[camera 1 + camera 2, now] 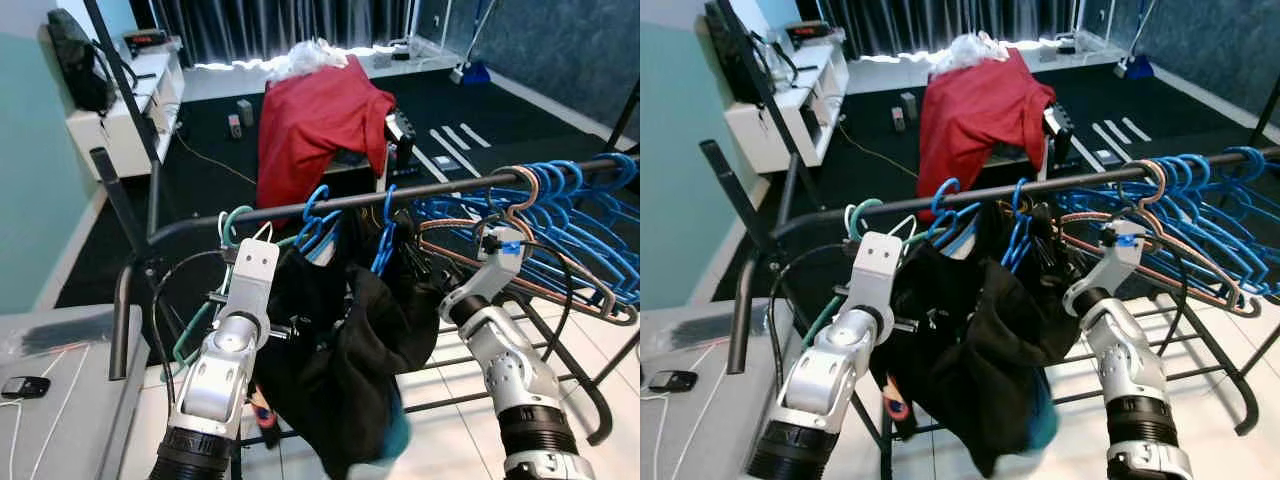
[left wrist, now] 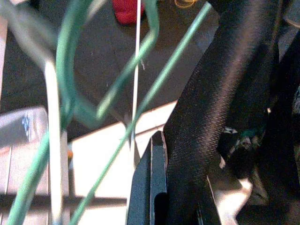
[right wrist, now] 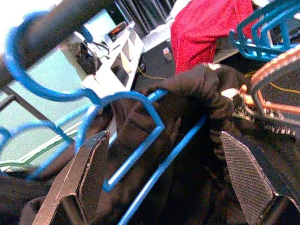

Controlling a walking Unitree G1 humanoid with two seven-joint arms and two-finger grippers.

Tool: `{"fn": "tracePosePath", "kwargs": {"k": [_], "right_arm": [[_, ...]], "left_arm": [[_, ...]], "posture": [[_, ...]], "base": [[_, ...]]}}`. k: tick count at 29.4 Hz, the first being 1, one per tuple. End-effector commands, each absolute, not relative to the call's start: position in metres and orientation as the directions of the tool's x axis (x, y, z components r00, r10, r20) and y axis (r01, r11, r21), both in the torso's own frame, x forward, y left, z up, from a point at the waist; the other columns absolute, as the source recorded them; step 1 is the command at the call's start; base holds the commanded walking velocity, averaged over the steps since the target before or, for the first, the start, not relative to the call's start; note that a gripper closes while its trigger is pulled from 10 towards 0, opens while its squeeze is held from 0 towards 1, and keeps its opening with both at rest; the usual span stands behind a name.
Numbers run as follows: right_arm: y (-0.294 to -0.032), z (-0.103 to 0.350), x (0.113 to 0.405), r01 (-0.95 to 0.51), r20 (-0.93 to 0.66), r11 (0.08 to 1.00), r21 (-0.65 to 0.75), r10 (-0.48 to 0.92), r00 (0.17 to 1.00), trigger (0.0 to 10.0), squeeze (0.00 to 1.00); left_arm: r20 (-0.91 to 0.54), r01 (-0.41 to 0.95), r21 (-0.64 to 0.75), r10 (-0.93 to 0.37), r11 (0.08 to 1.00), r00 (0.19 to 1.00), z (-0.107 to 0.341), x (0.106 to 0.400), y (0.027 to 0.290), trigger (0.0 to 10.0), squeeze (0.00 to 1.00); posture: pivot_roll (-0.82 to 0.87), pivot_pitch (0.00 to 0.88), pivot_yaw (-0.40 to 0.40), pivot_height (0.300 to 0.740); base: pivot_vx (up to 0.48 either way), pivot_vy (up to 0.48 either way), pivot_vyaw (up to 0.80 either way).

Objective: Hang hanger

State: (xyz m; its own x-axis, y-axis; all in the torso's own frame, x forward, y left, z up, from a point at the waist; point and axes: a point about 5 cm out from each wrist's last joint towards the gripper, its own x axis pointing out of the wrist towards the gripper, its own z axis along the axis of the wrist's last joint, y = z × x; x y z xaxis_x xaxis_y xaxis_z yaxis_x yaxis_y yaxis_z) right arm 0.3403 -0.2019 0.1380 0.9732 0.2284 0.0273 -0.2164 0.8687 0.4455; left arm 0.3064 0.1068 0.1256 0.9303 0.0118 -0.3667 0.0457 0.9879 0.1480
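Observation:
A dark rail (image 1: 430,190) of a clothes rack runs across in front of me. Blue hangers (image 1: 318,225) hook over its middle and carry a black garment (image 1: 350,340). A green hanger (image 1: 232,225) hangs at the rail's left end. My left gripper (image 2: 176,140) is raised beside it, shut on a fold of the black garment (image 2: 220,84). My right gripper (image 3: 164,136) is open just under the rail, facing a blue hanger (image 3: 140,136) and the garment. A copper hanger (image 1: 520,200) hangs right by that gripper.
Several empty blue hangers (image 1: 590,220) crowd the rail's right end. Behind the rack a red cloth (image 1: 320,120) drapes over a chair. A white shelf (image 1: 130,110) with a black bag (image 1: 75,60) stands far left. A grey surface (image 1: 60,400) with a phone (image 1: 25,386) lies near left.

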Motion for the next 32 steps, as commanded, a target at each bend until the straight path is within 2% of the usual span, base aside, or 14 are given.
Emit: {"fn": "tracePosePath", "kwargs": {"k": [1,5,6,7,8,16,18,20,22,24,25,28,29,32], "right_arm": [[-0.200,0.136,0.340,-0.216,0.016,0.863,0.457,0.234,0.972,10.0,0.00],[-0.200,0.136,0.340,-0.214,0.014,0.862,0.459,0.234,0.972,10.0,0.00],[-0.201,0.136,0.340,-0.213,0.013,0.862,0.460,0.233,0.972,10.0,0.00],[-0.201,0.136,0.340,-0.213,0.013,0.862,0.460,0.233,0.972,10.0,0.00],[-0.200,0.136,0.340,-0.212,0.013,0.862,0.461,0.232,0.973,10.0,0.00],[-0.201,0.137,0.340,-0.209,0.011,0.860,0.466,0.230,0.973,10.0,0.00],[-0.202,0.137,0.340,-0.208,0.011,0.860,0.466,0.230,0.973,10.0,0.00],[-0.201,0.137,0.340,-0.210,0.011,0.859,0.466,0.232,0.973,10.0,0.00],[-0.202,0.137,0.340,-0.211,0.012,0.859,0.467,0.232,0.973,10.0,0.00],[-0.202,0.137,0.340,-0.211,0.012,0.859,0.467,0.232,0.973,10.0,0.00],[-0.202,0.137,0.339,-0.211,0.013,0.858,0.469,0.232,0.973,10.0,0.00],[-0.203,0.137,0.339,-0.212,0.013,0.857,0.470,0.233,0.972,10.0,0.00],[-0.202,0.137,0.339,-0.220,0.008,0.859,0.461,0.244,0.970,10.0,0.00],[-0.201,0.136,0.338,-0.236,-0.001,0.865,0.444,0.264,0.964,10.0,0.00]], "left_arm": [[-0.373,0.023,0.166,0.041,0.986,0.927,0.127,0.304,0.113,10.0,0.00],[-0.435,0.085,0.152,-0.011,0.985,0.900,0.116,0.295,0.106,10.0,0.00],[-0.454,0.117,0.131,-0.046,0.984,0.890,0.112,0.291,0.102,10.0,0.12],[-0.454,0.117,0.131,-0.046,0.984,0.890,0.112,0.291,0.102,10.0,0.12],[-0.471,0.146,0.123,-0.072,0.982,0.879,0.109,0.287,0.099,10.0,1.00],[-0.450,0.306,0.126,-0.220,0.944,0.865,0.108,0.280,0.085,10.0,1.00],[-0.441,0.379,0.128,-0.289,0.917,0.850,0.109,0.277,0.080,10.0,1.00],[-0.400,0.523,0.068,-0.457,0.849,0.794,0.115,0.266,0.073,10.0,1.00],[-0.333,0.562,0.037,-0.520,0.826,0.786,0.123,0.262,0.077,10.0,1.00],[-0.333,0.562,0.037,-0.520,0.826,0.786,0.123,0.262,0.077,10.0,1.00],[-0.222,0.547,-0.046,-0.543,0.836,0.810,0.136,0.258,0.090,10.0,1.00],[-0.127,0.508,-0.121,-0.520,0.853,0.844,0.146,0.255,0.106,10.0,1.00],[-0.056,0.446,-0.190,-0.464,0.874,0.884,0.151,0.248,0.123,10.0,1.00],[-0.015,0.378,-0.221,-0.391,0.899,0.920,0.153,0.240,0.136,10.0,1.00]], "posture": [[-0.07,0.005,0.036,0.740],[-0.07,0.009,0.035,0.740],[-0.07,0.009,0.035,0.740],[-0.07,0.009,0.035,0.740],[-0.07,0.012,0.035,0.740],[-0.07,0.015,0.035,0.740],[-0.07,0.015,0.035,0.740],[-0.07,0.018,0.028,0.740],[-0.07,0.018,0.029,0.740],[-0.07,0.018,0.029,0.740],[-0.06,0.024,0.029,0.740],[-0.06,0.025,0.029,0.740],[-0.05,0.029,0.022,0.740],[-0.05,0.029,0.015,0.740]], "base": [[0.000,0.000,0.00],[0.000,0.000,0.00],[0.000,0.000,0.00],[0.000,0.000,0.00],[0.000,0.000,0.00],[0.000,0.000,0.00],[0.000,0.000,0.00],[0.000,0.000,0.00],[0.000,0.000,0.00],[0.000,0.000,0.00],[0.000,0.000,0.00],[0.000,0.000,0.00],[0.000,0.000,0.00],[0.000,0.000,0.00]]}}
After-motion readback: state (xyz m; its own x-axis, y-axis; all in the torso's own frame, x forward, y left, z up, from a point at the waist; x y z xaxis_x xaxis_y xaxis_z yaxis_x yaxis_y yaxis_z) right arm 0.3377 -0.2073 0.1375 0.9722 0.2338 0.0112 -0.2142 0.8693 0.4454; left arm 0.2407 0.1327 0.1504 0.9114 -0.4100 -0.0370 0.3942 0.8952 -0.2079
